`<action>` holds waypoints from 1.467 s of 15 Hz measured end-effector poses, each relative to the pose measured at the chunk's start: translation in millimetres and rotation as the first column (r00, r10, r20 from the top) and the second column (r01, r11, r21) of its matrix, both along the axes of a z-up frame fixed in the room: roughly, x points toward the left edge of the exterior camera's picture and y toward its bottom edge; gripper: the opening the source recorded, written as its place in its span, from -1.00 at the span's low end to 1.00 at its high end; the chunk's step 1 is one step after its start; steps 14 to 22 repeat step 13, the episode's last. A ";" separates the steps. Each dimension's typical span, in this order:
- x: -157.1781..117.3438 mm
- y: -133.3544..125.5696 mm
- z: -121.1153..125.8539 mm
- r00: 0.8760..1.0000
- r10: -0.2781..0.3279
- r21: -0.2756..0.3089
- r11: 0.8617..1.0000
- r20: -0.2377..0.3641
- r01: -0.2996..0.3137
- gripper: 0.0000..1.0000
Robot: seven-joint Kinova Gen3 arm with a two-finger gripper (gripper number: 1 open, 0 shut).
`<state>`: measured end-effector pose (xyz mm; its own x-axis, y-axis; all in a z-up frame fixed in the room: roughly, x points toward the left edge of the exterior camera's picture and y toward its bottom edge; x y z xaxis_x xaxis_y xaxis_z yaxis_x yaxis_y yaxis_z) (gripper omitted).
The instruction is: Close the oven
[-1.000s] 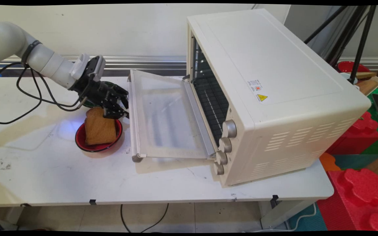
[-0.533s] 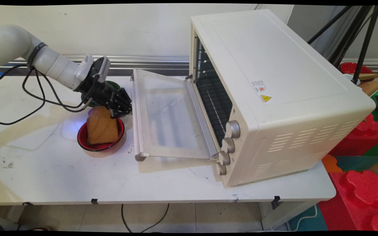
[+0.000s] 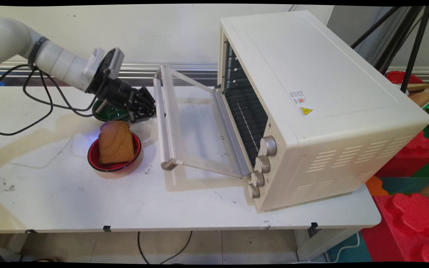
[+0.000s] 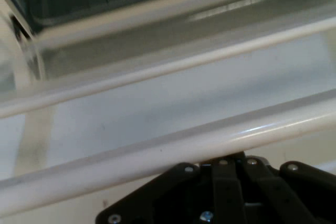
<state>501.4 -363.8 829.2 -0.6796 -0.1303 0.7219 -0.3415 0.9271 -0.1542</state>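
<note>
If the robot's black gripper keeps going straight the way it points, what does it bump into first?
Most likely the oven door. The gripper points right at its handle bar, which seems to sit just past the fingertips, with the glass behind.

Gripper (image 3: 148,111) rose off the toast (image 3: 115,142); oven door (image 3: 196,123) lifted partway.

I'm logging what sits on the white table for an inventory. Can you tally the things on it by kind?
Toaster oven: 1
Bowls: 2, a red bowl and a green bowl
Slice of toast, lying in the red bowl: 1
Total: 4
</note>
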 end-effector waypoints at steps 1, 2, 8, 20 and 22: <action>-1.6 -0.8 6.9 1.000 -0.002 -0.014 1.000 -0.014 0.002 -1.00; -3.8 -2.5 12.9 1.000 -0.006 -0.026 1.000 -0.026 0.005 -1.00; -31.3 -22.6 47.8 0.994 -0.035 -0.095 0.995 -0.101 0.025 -1.00; -52.5 -39.0 74.2 0.986 -0.031 -0.151 0.989 -0.164 0.006 -1.00; -52.5 -39.0 74.2 0.986 -0.031 -0.151 0.989 -0.164 0.006 -1.00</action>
